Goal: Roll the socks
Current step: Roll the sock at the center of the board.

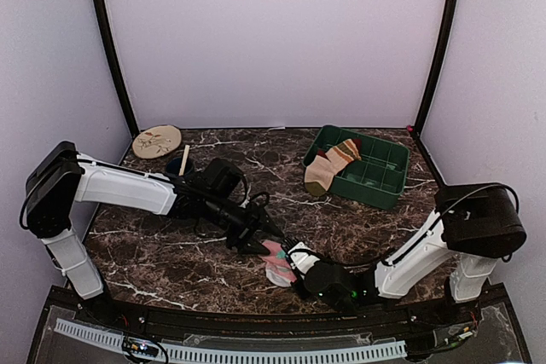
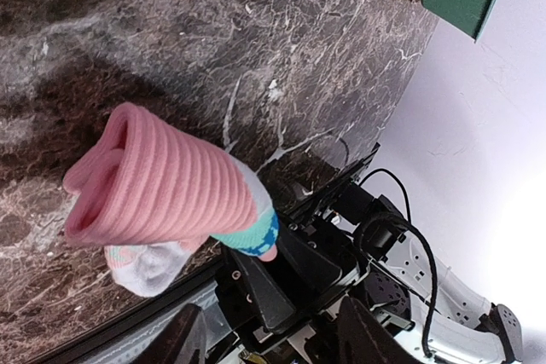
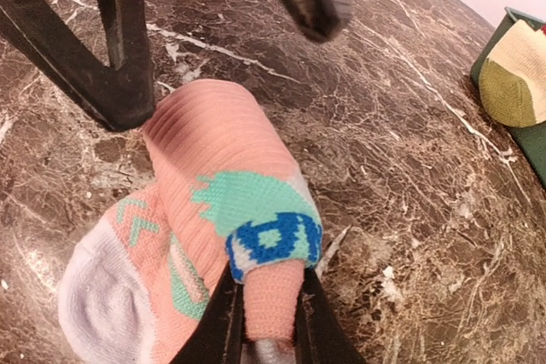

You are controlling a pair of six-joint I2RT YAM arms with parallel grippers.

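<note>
A pink sock pair (image 1: 277, 260) with teal and blue patterns and a white toe lies partly rolled near the table's front middle. My right gripper (image 3: 266, 317) is shut on the pink end sticking out of the roll (image 3: 223, 168); it also shows in the top view (image 1: 296, 263). My left gripper (image 1: 256, 239) is open and empty, just left of the roll. Its fingers (image 3: 119, 49) straddle the roll's far end without touching it. In the left wrist view the roll (image 2: 162, 185) is lifted slightly, and the white toe hangs below it.
A green compartment bin (image 1: 380, 175) stands at the back right with a striped tan sock (image 1: 331, 166) draped over its front edge. A round embroidered hoop (image 1: 157, 141) and a small wooden stick (image 1: 184, 159) lie at the back left.
</note>
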